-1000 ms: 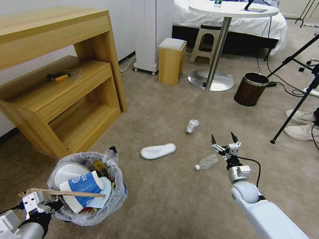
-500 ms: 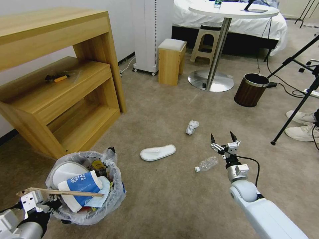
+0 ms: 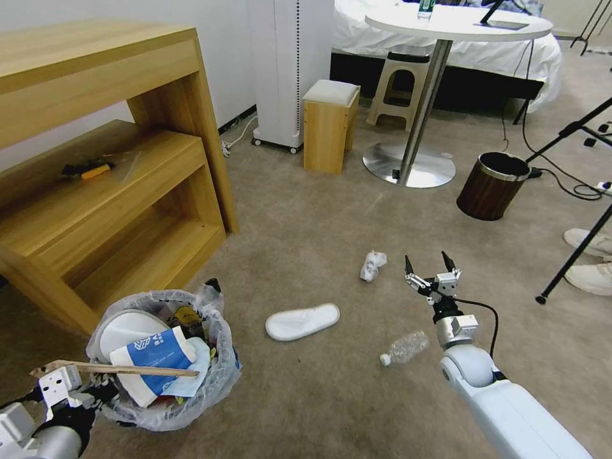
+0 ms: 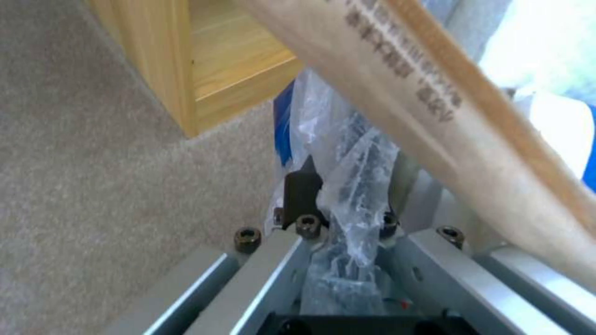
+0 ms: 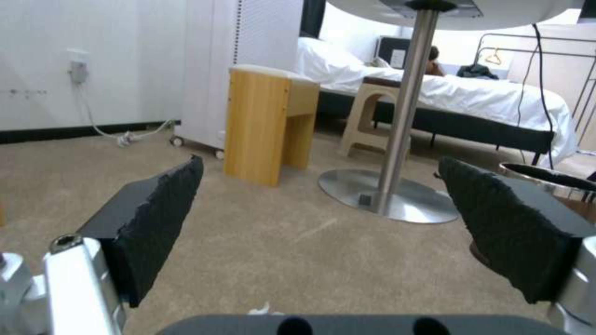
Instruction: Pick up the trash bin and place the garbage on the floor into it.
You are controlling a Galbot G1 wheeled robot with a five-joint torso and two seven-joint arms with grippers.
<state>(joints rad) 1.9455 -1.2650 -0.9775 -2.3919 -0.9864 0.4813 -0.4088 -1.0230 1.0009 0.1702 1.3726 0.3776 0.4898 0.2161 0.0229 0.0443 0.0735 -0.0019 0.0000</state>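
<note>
Trash bin [image 3: 220, 376]: lifted or resting cannot be told, low at the robot's left front, next to the wooden shelf unit [image 3: 115, 191]. Probably light but top-heavy, crammed past the rim with a paper cup [image 3: 153, 352], a white slipper and a wooden stick [image 3: 115, 368] lying across the top. Crinkly, slippery liner; likely to slide unless pinched together with the hard rim. Clamped there now by the left gripper [image 4: 335, 218], one dark finger [image 4: 302, 186] outside the bag and plastic bunched between the jaws.

Out on the floor [image 3: 306, 217]: a flat slipper [image 3: 302, 320], soft and floppy, best taken by its edge; a clear bottle [image 3: 404, 348], light, smooth, apt to roll, best pinched across the body; a white wad [image 3: 372, 265], soft and crushable, easy anywhere.

Right gripper [image 3: 430, 264] hanging above the carpet just beside the wad, spread wide, pads [image 5: 161, 209] empty.
</note>
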